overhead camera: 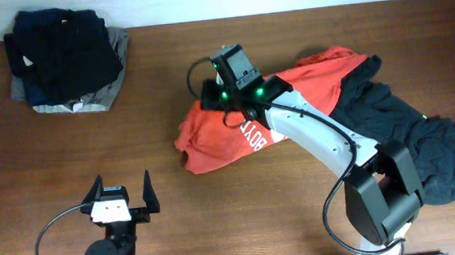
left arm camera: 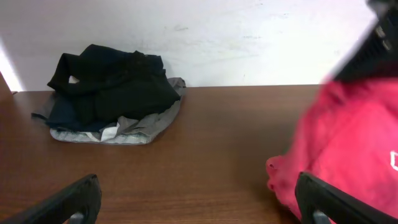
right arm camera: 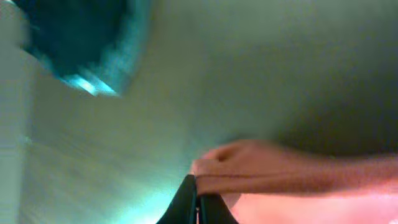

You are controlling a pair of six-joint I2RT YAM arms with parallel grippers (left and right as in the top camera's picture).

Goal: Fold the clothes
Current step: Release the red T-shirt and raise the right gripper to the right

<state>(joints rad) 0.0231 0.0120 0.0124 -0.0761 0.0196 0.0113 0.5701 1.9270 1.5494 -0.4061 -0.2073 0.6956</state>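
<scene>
The clothes, a red-orange T-shirt (overhead camera: 212, 136) with white lettering, lie crumpled in the middle of the table, partly over a black garment. My right gripper (overhead camera: 211, 95) is at the shirt's far left edge. In the right wrist view its fingers (right arm camera: 186, 205) are pressed together on a fold of the orange cloth (right arm camera: 280, 174). My left gripper (overhead camera: 122, 188) stands open near the front edge, left of the shirt, with nothing in it. The left wrist view has the shirt (left arm camera: 354, 143) behind the right finger (left arm camera: 326, 202) of that gripper (left arm camera: 196, 200).
A pile of dark and grey garments (overhead camera: 66, 62) sits at the back left corner, seen too in the left wrist view (left arm camera: 112, 93). A plain black garment (overhead camera: 404, 131) sprawls on the right, under the shirt's right side. A white wall bounds the table's far edge.
</scene>
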